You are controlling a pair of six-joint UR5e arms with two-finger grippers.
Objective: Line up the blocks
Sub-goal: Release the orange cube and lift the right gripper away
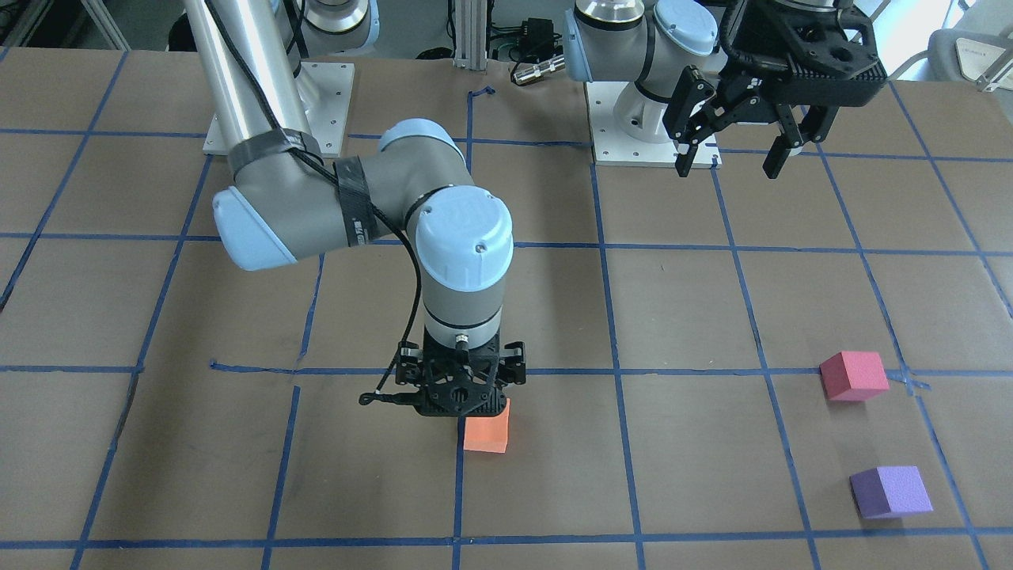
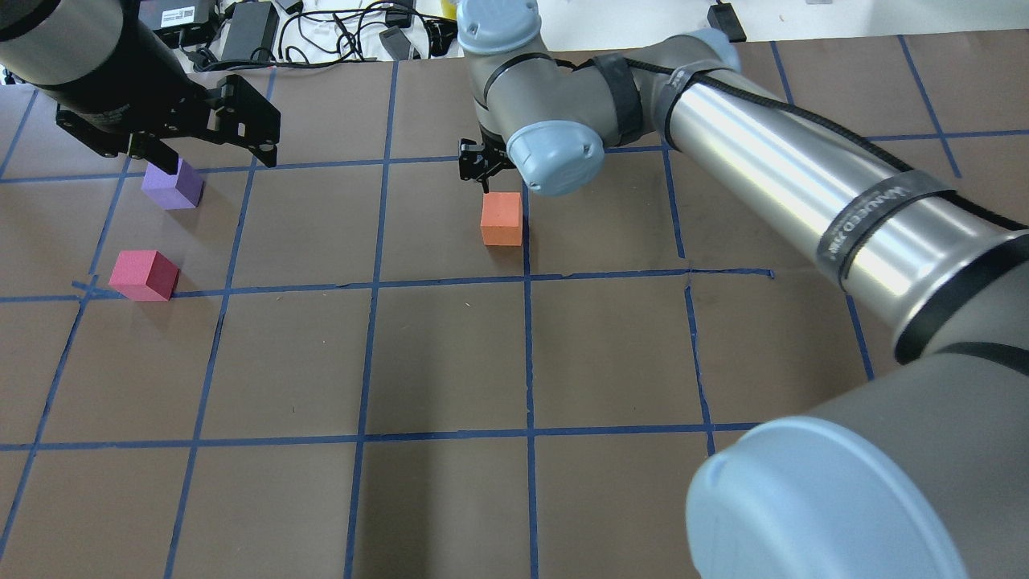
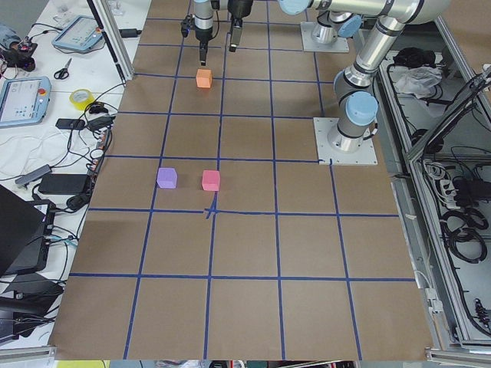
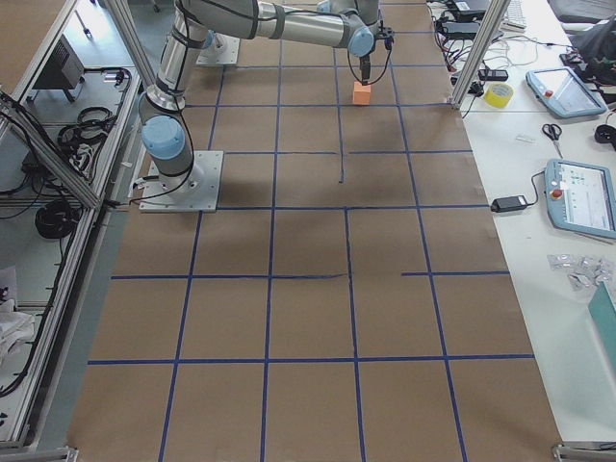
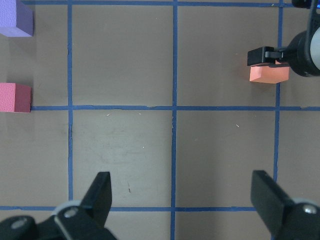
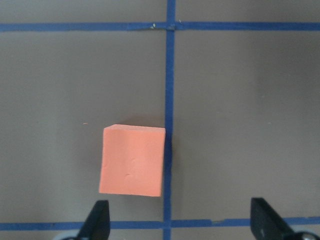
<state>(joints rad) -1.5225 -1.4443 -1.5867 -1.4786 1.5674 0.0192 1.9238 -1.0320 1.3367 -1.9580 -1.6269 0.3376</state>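
The orange block point(image 1: 486, 431) lies on the brown table near a blue tape line. It also shows in the overhead view point(image 2: 502, 219). My right gripper point(image 1: 463, 408) hovers just above it on the robot's side, open and empty. In the right wrist view the orange block point(image 6: 132, 160) lies ahead of the open fingers point(image 6: 97, 217), nearer the left one. The reddish-pink block point(image 1: 853, 374) and the purple block point(image 1: 890, 491) sit apart on my left side. My left gripper point(image 1: 728, 154) is open, empty and raised. In the overhead view it point(image 2: 217, 161) is above the purple block point(image 2: 172, 185).
Blue tape lines form a grid on the table. Two arm base plates point(image 1: 649, 146) stand at the robot's edge. Cables and adapters point(image 2: 249, 28) lie past the far edge. An operators' bench with tablets and a tape roll point(image 3: 80, 98) runs along that side.
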